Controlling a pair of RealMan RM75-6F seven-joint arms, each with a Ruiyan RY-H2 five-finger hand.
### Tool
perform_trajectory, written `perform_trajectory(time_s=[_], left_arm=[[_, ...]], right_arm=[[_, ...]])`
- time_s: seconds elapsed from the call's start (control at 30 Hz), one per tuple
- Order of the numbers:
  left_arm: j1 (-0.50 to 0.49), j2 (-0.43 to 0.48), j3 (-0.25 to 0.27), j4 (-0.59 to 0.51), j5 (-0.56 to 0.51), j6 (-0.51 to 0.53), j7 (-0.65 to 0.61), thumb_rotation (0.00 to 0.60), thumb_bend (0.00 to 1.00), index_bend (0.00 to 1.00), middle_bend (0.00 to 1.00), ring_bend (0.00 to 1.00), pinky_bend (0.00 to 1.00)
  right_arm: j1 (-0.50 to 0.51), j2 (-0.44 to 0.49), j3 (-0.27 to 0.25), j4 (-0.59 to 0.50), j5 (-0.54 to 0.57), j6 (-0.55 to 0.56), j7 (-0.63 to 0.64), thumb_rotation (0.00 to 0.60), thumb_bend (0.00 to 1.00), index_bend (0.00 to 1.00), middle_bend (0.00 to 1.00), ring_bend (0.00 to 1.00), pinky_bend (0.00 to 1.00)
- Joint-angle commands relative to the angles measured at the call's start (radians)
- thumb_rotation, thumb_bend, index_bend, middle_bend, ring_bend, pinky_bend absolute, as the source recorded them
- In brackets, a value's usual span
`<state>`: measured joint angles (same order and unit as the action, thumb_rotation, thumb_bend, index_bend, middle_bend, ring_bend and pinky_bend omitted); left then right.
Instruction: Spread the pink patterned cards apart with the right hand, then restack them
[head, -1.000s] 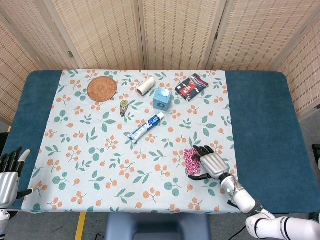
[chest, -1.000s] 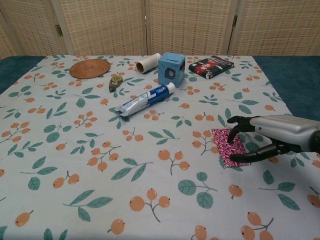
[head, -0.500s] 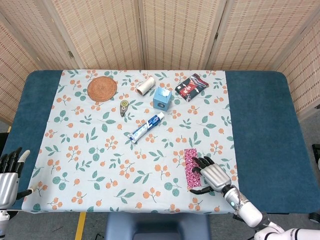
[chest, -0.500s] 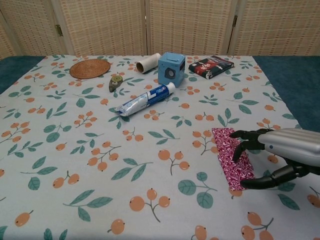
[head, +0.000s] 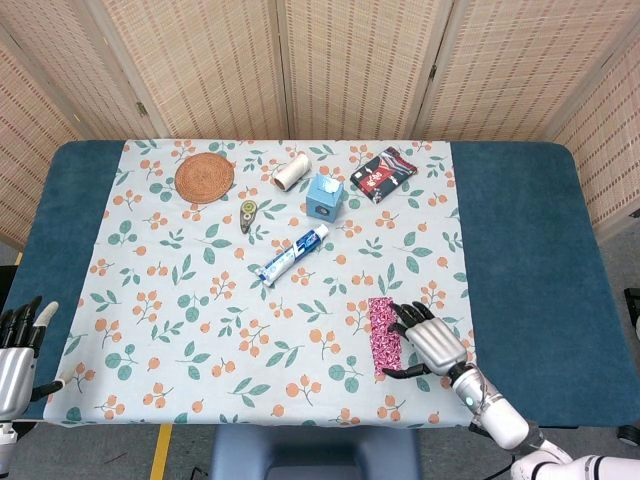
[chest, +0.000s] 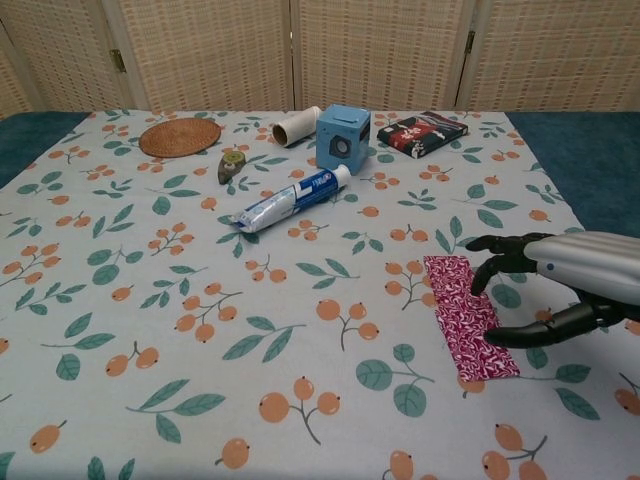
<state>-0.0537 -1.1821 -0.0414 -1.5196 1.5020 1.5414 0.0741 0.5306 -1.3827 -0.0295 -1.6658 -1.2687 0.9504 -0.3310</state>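
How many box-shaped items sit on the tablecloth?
2: a blue box near the far middle, and a dark patterned box to its right. The spread pink cards aren't counted.

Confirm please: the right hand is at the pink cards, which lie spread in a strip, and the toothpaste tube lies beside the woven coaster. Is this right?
Not quite. The toothpaste tube lies near the blue box, well apart from the woven coaster, as the head view shows. The right hand is at the pink cards, spread in a strip.

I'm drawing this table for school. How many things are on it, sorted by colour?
Pink: 1, the spread cards
Blue: 2, the toothpaste tube and the cube box
Brown: 1, the woven coaster
White: 1, the roll
Dark: 2, the patterned packet and the small tape gadget
Total: 7
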Motion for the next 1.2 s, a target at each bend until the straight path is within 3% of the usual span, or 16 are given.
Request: perform_trajectory(time_s=[0.03,0.5,1.0,1.2], left_arm=[[0.001,0.000,0.001,0.000,0.000,0.000,0.000,0.600,0.22,0.10,0.00,0.03,0.00],[0.007,-0.001,0.001,0.009,-0.004,0.002,-0.008,0.600,0.22,0.11,0.00,0.03,0.00],[0.009,-0.002,0.001,0.009,-0.002,0.003,-0.009,0.600,0.22,0.12,0.00,0.03,0.00],[0.009,-0.003,0.003,0.003,0.007,0.008,-0.005,0.600,0.22,0.13,0.00,0.03,0.00]], right_arm=[[0.014,-0.028,0.019,0.033,0.023,-0.018,0.001,0.137,0.22,0.25,0.04,0.00,0.00],[0.030,-0.066,0.026,0.074,0.055,-0.044,-0.020,0.137,0.22,0.25,0.04,0.00,0.00],[-0.026,0.017,0.001,0.076,0.086,0.009,-0.021,0.136,0.22,0.25,0.05,0.00,0.00],[-0.037,0.035,-0.004,0.043,0.037,0.034,-0.006,0.137,0.22,0.25,0.05,0.00,0.00]])
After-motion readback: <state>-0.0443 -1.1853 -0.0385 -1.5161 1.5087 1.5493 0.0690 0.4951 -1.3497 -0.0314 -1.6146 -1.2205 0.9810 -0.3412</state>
